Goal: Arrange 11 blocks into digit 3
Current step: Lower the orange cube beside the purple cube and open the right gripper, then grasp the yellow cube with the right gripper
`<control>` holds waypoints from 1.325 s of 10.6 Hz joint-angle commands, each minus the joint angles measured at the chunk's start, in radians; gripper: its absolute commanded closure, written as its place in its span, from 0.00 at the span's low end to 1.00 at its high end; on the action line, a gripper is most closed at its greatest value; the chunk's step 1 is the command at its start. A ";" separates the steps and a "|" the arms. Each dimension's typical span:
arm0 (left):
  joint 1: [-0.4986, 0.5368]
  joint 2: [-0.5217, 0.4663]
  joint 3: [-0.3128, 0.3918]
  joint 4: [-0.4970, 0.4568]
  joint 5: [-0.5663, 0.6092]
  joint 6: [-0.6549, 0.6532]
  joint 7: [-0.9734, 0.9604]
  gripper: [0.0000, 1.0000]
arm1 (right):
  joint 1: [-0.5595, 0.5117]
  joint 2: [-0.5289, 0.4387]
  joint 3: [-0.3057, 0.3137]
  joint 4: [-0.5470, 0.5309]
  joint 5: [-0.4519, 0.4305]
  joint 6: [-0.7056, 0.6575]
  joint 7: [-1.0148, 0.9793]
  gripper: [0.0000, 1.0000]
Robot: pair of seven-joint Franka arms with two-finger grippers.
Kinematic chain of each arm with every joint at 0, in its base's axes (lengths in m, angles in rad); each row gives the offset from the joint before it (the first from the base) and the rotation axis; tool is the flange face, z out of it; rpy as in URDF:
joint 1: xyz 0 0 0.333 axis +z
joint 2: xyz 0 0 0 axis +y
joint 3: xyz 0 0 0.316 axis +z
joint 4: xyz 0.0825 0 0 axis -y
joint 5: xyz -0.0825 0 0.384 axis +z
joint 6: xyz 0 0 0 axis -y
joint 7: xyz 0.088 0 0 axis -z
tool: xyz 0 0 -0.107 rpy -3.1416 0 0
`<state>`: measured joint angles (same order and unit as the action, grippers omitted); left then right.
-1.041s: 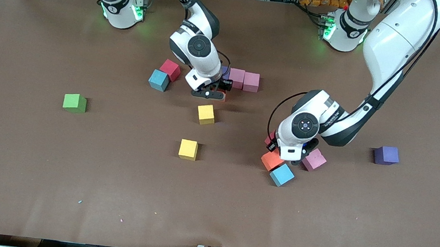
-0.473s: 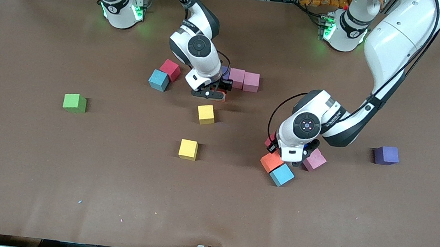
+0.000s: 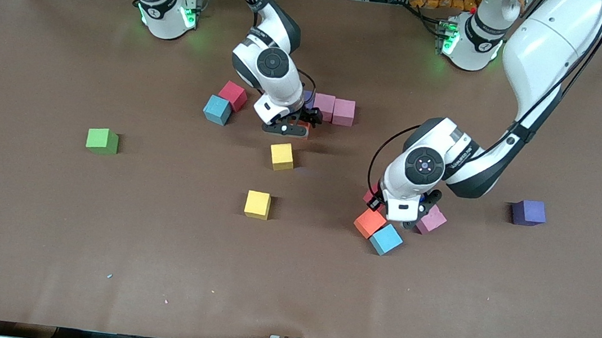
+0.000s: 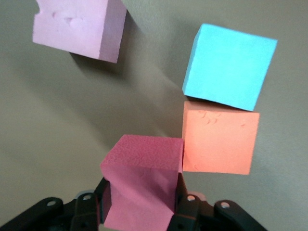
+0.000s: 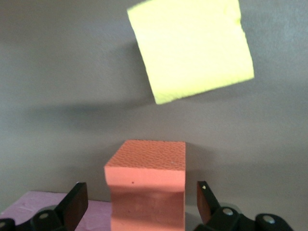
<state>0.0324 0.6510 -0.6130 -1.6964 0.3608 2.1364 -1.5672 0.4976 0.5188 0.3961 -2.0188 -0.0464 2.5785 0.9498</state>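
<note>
My left gripper is shut on a deep pink block, close over the table; a corner of that block shows in the front view. Beside it lie an orange block, a blue block and a light pink block. My right gripper is open, its fingers standing apart either side of another orange block. That block sits beside a row of one purple and two pink blocks.
A red block and a blue block lie toward the right arm's end. Two yellow blocks lie nearer the front camera. A green cube and another purple block sit apart.
My left gripper has shifted slightly toward the robots' bases with the deep pink block in it. The right arm has hardly moved.
</note>
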 commanded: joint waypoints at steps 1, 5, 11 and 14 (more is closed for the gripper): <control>0.009 -0.043 -0.008 -0.005 0.014 -0.021 0.001 1.00 | -0.002 -0.049 -0.016 0.031 -0.018 -0.088 -0.041 0.00; 0.009 -0.056 -0.010 0.021 0.007 -0.024 -0.011 1.00 | -0.008 -0.100 -0.054 0.092 -0.018 -0.228 -0.089 0.00; 0.001 -0.060 -0.011 0.084 -0.037 -0.102 -0.013 1.00 | -0.004 -0.068 -0.105 0.138 -0.032 -0.209 -0.238 0.00; -0.003 -0.054 -0.010 0.109 -0.039 -0.111 -0.013 1.00 | -0.005 -0.005 -0.129 0.161 -0.140 -0.131 -0.241 0.00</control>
<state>0.0320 0.6042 -0.6219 -1.6035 0.3454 2.0505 -1.5733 0.4926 0.4606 0.2808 -1.8993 -0.1400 2.4228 0.7152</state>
